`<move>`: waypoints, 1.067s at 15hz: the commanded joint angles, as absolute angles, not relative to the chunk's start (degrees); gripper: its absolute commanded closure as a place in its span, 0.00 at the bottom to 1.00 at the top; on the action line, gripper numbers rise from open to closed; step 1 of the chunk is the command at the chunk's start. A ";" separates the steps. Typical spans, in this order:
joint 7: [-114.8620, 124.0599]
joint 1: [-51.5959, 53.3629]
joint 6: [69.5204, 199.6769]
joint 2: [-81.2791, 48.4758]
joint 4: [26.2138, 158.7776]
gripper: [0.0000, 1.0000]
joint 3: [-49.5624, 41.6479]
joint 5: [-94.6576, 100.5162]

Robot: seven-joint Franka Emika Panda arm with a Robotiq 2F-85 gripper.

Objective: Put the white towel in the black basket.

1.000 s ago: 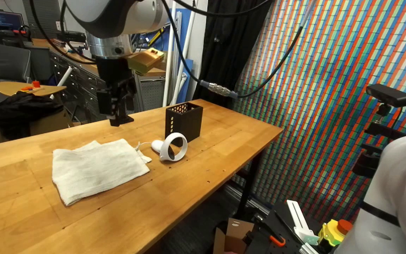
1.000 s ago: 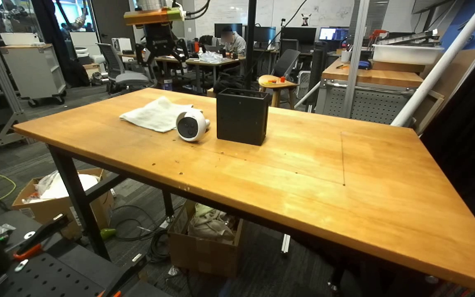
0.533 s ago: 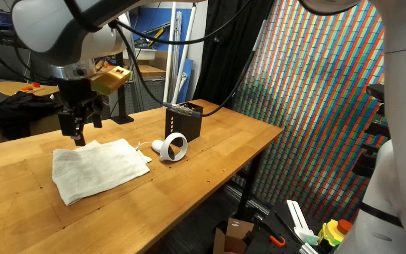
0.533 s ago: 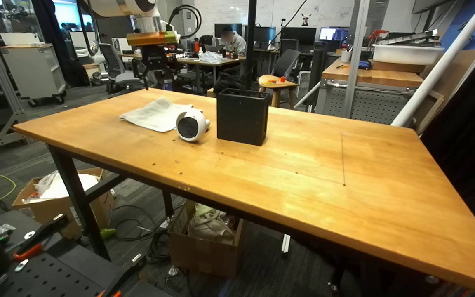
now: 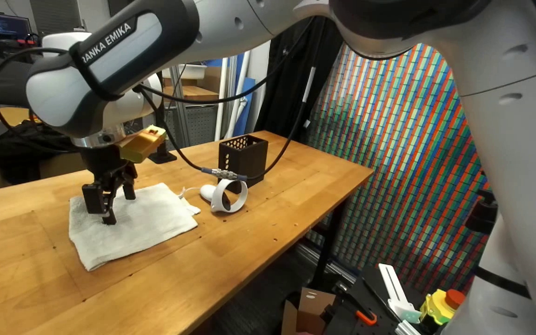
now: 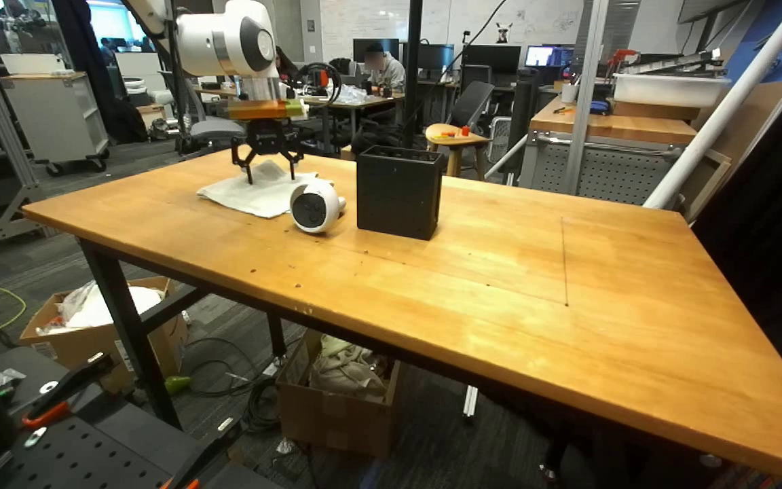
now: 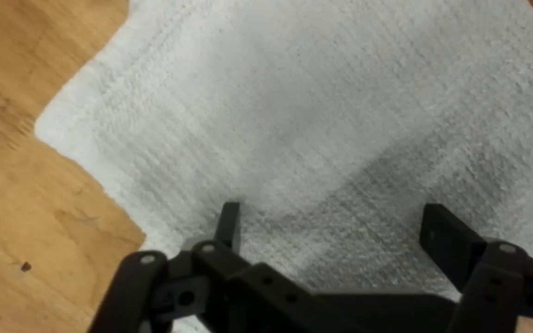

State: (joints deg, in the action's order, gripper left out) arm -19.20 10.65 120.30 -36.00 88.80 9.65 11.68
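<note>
The white towel [image 5: 156,223] lies flat and loosely folded on the wooden table; it also shows in an exterior view [image 6: 255,204] and fills most of the wrist view [image 7: 271,92]. My gripper [image 5: 120,209] points down over the towel, also seen in an exterior view [image 6: 271,178]. In the wrist view the gripper [image 7: 332,207] is open, its fingertips wide apart with only flat towel below and between them. The tips are at or just above the cloth; I cannot tell if they touch. The black basket [image 5: 251,156] stands upright, also in an exterior view [image 6: 398,193].
A white ring-shaped controller [image 5: 208,191] lies between towel and basket, also in an exterior view [image 6: 315,209]. A cable with a metal connector [image 5: 224,174] hangs from the arm, across the basket in that view. The table's front edge [image 6: 282,309] runs beside these things.
My gripper has moved over the towel, turned somewhat, and come down to it, staying open. The arm's cable has swung lower. The towel, basket and controller have not moved.
</note>
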 commanded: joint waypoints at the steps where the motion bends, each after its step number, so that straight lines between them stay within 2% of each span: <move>1: -22.55 8.93 120.40 -40.12 85.15 0.00 10.09 9.97; 3: -23.27 8.57 120.05 -41.41 84.27 0.00 10.24 9.36; 5: -24.33 8.40 119.68 -42.03 83.83 0.25 10.37 8.94; 9: -24.78 8.05 119.55 -41.81 84.14 0.57 10.23 8.77; 14: -25.03 7.13 119.59 -40.36 85.15 0.94 10.08 8.56; 16: -24.80 6.65 119.62 -38.96 86.30 1.00 10.03 8.40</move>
State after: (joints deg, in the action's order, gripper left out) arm -23.56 7.70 120.28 -40.01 85.88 9.69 9.73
